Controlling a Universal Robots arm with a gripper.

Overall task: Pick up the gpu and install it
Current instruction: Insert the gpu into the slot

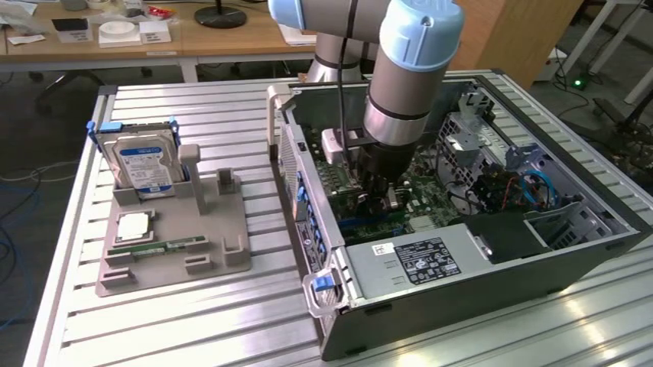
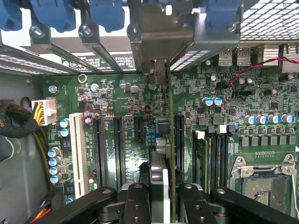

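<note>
My gripper is down inside the open computer case, over the green motherboard. It is shut on the gpu, which stands on edge between the two black fingers. In the wrist view the card runs edge-on from the fingers toward the case's rear wall. Its grey metal bracket sits at the rear slot openings. The card is lined up between two black expansion slots. Whether its lower edge is in a slot is hidden. In the exterior view the arm covers most of the card.
A grey fixture at the exterior view's left holds the silver hard drive, a green memory stick and a square chip. Inside the case are the power supply, drive cage, cables, a white slot and the processor socket.
</note>
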